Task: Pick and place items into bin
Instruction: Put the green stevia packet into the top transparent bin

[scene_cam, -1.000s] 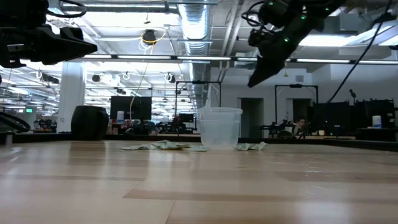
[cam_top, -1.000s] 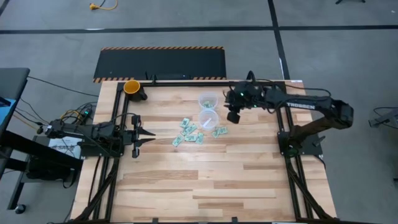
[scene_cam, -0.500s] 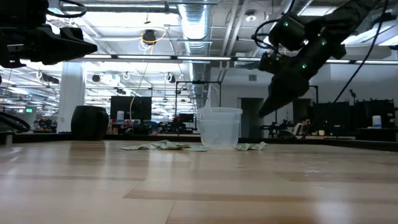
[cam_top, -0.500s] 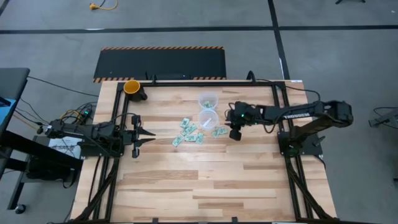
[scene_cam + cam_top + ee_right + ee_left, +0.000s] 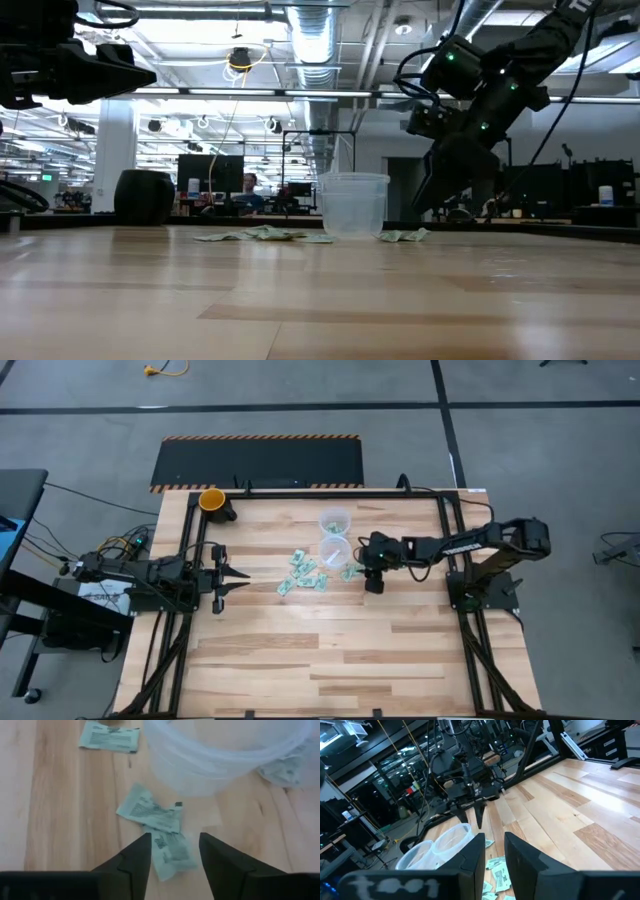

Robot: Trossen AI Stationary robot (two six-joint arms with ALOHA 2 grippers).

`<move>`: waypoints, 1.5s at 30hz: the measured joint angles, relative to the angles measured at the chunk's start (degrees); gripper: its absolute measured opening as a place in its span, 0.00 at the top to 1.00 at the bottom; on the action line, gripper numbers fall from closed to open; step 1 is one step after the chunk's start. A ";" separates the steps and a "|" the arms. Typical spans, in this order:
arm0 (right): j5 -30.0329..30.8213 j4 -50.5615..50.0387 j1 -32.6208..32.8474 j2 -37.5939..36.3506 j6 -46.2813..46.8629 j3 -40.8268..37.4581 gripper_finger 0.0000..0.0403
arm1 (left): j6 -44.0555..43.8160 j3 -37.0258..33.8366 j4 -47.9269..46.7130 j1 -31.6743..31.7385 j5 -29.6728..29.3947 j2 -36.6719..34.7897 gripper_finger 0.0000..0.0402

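Observation:
Several small green-and-white packets lie flat on the wooden table, next to two clear plastic cups. A pair of overlapping packets rests to the right of the nearer cup. My right gripper hovers open just above that pair and points down, with one finger on each side of the lower packet. In the low view its fingertips stay clear of the tabletop. My left gripper waits open near the table's left edge.
A yellow cup sits at the table's far left corner. The farther clear cup holds some packets. Other packets lie to the left of the pair. Bare wood spreads across the near half. A black mat lies beyond the far edge.
My right gripper has come down from high above the cups, moving toward the table's near edge. It now hangs low over the packets to the right of the nearer cup. The packets and the cups have stayed in place.

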 joint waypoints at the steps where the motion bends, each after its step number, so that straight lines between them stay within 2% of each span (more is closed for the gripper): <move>1: -0.02 -0.02 0.00 0.00 -0.02 0.00 0.58 | 0.00 0.00 0.02 0.00 0.00 0.00 0.85; 12: -0.29 -0.09 0.04 0.00 -0.02 0.00 0.52 | 0.00 0.00 0.00 0.00 0.00 0.00 0.85; 24: -0.26 0.05 0.04 -0.01 0.00 -1.46 0.55 | 0.00 0.01 0.00 0.00 0.00 0.00 0.85; 32: -0.22 4.49 0.04 -0.02 -0.04 -4.17 0.56 | 0.00 0.01 0.01 0.00 0.00 0.00 0.85; 45: -0.08 6.85 0.03 -0.02 -2.82 -4.26 0.56 | 0.02 0.00 0.02 0.00 0.00 0.00 0.85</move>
